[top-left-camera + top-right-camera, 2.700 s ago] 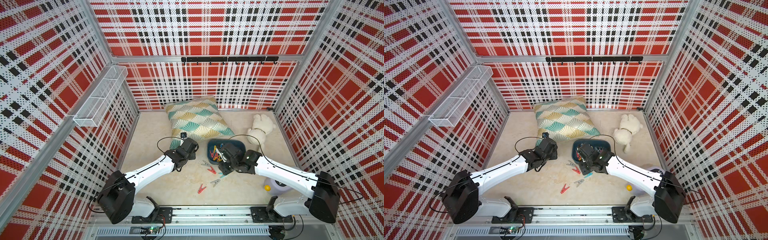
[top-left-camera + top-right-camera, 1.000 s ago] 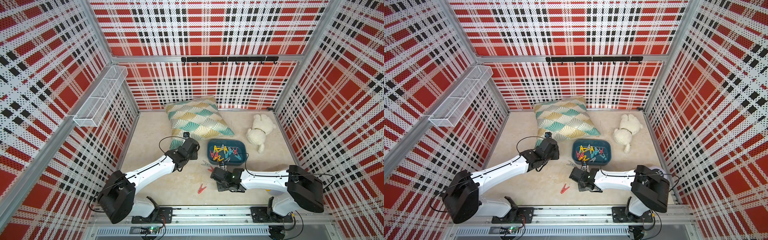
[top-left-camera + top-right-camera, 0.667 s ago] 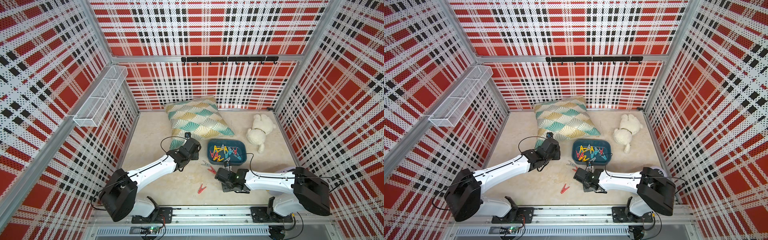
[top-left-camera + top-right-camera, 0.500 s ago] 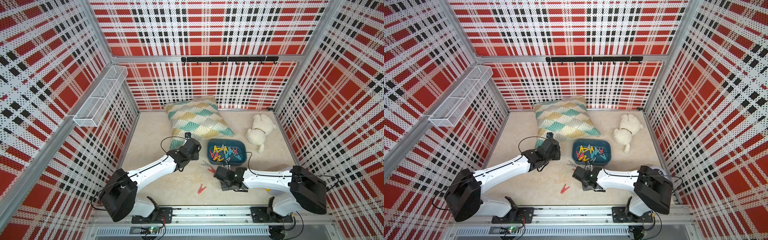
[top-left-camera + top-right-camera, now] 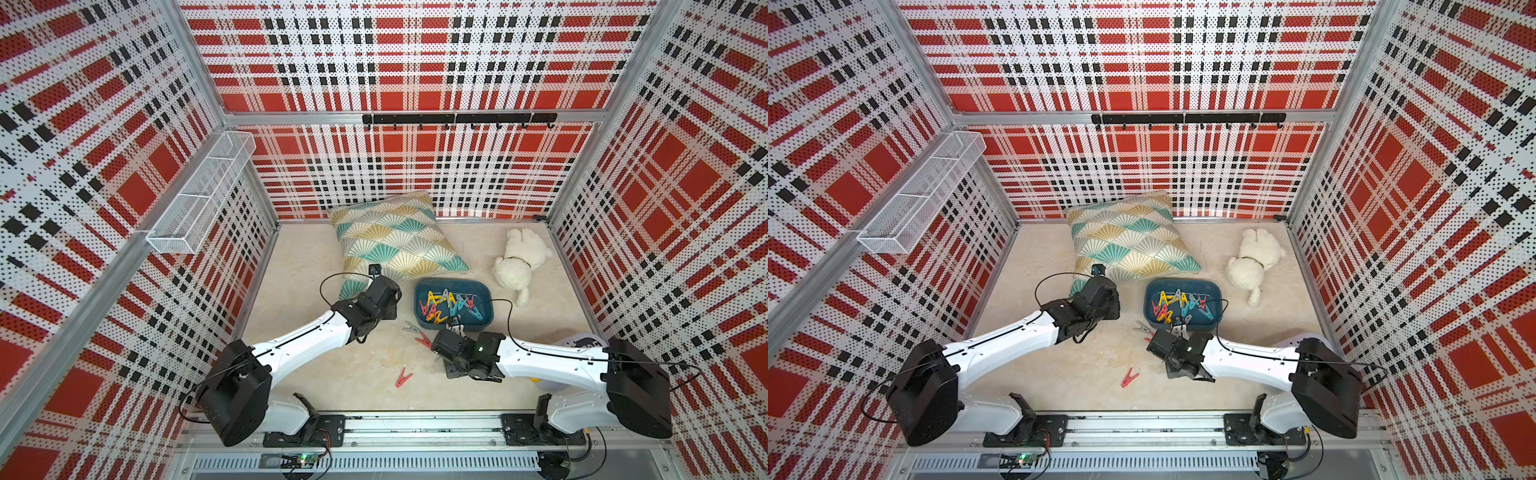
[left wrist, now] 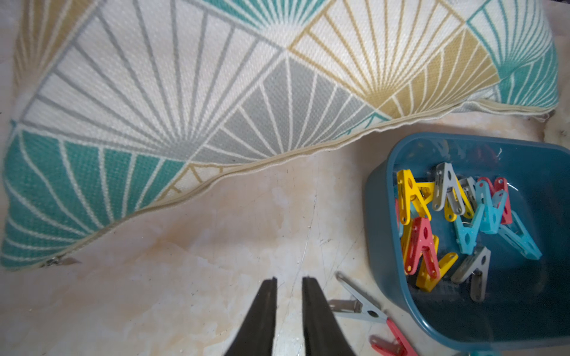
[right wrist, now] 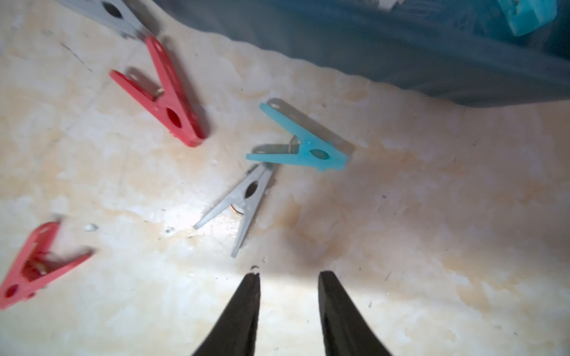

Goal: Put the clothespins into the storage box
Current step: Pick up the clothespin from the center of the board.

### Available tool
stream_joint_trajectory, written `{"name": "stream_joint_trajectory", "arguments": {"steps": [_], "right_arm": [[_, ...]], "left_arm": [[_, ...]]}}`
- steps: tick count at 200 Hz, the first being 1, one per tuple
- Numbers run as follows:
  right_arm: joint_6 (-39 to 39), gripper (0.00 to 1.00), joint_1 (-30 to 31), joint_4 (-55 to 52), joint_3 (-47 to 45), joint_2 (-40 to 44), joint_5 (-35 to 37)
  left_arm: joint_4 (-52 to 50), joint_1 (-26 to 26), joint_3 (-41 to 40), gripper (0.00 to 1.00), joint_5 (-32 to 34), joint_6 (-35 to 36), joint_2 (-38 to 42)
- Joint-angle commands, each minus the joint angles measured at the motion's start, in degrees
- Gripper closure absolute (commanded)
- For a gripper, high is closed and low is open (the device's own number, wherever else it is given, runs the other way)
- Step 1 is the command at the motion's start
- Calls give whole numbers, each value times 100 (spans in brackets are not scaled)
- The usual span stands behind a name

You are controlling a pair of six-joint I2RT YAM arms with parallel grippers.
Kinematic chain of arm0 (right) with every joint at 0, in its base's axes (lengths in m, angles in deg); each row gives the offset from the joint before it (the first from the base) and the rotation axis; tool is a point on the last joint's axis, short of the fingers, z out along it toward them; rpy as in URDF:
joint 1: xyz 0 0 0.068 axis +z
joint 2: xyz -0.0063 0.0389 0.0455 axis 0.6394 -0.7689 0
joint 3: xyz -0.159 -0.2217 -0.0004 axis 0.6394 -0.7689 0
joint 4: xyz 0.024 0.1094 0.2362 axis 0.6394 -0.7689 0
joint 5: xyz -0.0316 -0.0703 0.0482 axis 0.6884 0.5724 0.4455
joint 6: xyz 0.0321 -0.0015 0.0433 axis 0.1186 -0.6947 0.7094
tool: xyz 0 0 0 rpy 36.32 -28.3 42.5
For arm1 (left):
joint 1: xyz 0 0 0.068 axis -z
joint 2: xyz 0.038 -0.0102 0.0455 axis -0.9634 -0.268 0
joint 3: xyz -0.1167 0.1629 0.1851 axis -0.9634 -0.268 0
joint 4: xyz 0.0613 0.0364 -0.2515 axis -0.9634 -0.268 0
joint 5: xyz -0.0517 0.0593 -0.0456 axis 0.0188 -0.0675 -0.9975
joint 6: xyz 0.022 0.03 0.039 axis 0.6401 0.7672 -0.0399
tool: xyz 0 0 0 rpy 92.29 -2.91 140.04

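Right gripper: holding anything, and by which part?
Nothing is held. The right gripper is open and empty, its tips short of the grey plastic A-shaped clothespin.

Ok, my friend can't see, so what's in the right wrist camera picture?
The right hand, open and empty, points at a grey clothespin and a teal clothespin on the beige floor. Two red clothespins lie to one side, and the blue storage box stands beyond.
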Motion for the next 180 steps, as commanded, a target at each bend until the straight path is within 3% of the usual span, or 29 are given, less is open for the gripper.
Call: {"name": "stream_joint_trajectory", "arguments": {"steps": [1, 97, 141, 180], "right_arm": [[-56, 59, 8, 200, 136, -82, -67], [-100, 62, -4, 791, 57, -1121, -67], [-111, 80, -5, 814, -54, -1129, -73], [-164, 87, 14, 438, -100, -544, -86]], "left_arm": [[-25, -41, 150, 78, 49, 30, -46], [-19, -144, -10, 78, 49, 37, 175], [-21, -153, -21, 78, 40, 41, 204], [-25, -148, -1, 78, 49, 23, 212]]}}
